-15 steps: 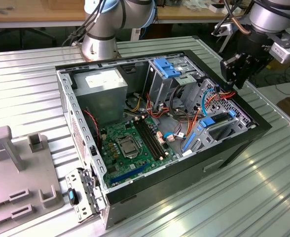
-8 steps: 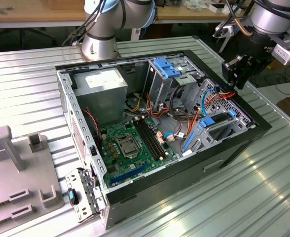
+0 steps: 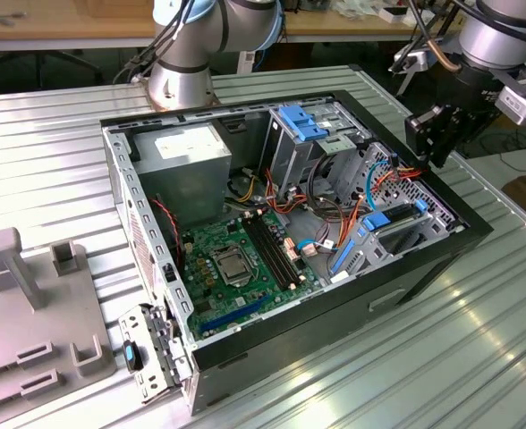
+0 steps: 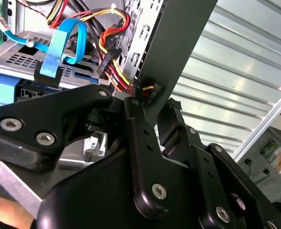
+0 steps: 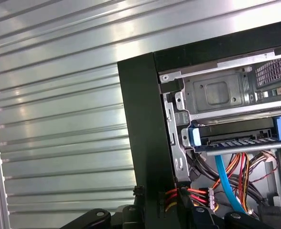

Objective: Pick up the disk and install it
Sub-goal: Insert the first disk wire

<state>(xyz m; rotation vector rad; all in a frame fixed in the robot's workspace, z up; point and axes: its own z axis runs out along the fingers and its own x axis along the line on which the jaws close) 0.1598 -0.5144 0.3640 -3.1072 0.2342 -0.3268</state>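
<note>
Tabletop (image 3: pixel 48 152) of ribbed metal beneath computer case (image 3: pixel 335 332), wooden bench (image 3: pixel 66 25) behind.

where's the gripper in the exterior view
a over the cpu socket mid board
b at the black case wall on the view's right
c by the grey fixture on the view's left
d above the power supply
b: the gripper hangs at the black case wall on the exterior view's right, well away from the motherboard.

Arm (image 3: pixel 500 34) angled downward — black claw (image 3: pixel 435 152) hangs tilted
</note>
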